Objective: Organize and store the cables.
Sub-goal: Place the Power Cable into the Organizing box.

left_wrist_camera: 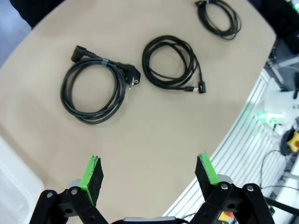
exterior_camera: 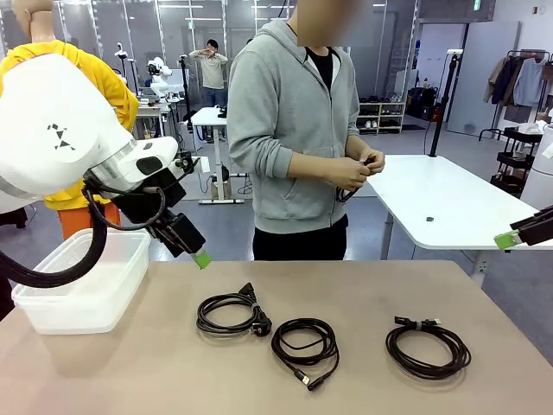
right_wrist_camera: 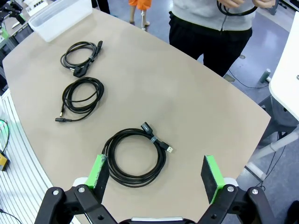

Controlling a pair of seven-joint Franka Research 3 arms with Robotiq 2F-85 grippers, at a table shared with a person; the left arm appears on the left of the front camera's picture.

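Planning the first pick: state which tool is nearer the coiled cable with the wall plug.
Left. The left tool hovers just above and left of the wall-plug cable; the right tool hovers to the right of the rightmost cable, two coils away.

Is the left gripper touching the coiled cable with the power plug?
Apart. In the left wrist view the left gripper stands open with bare table between its green pads and the power-plug cable; the front view shows it above the table.
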